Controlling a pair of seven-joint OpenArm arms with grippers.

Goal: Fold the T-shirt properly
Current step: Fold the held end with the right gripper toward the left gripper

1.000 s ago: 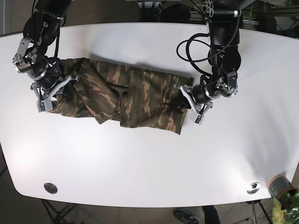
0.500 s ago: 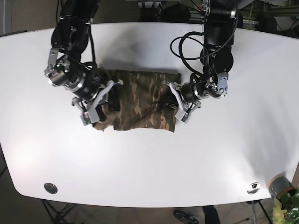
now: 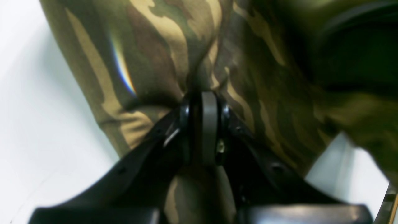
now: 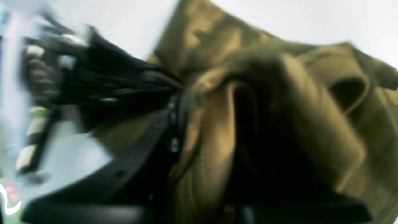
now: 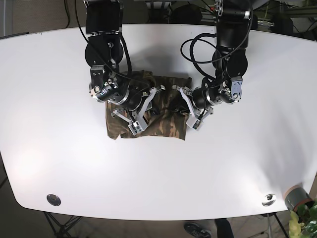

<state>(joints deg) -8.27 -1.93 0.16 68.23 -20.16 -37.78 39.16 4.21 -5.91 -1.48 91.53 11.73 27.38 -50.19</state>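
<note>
Both arms angled inward over the T-shirt (image 5: 163,124), left end effector (image 5: 189,110) and right end effector (image 5: 143,111) each clamped on its cloth.

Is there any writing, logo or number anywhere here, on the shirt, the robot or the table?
None can be read.
T-shirt: camouflage pattern only, no print or label showing.
Right hand and left hand: no legible markings; the right wrist view is blurred.
Table: plain white, no text.
</note>
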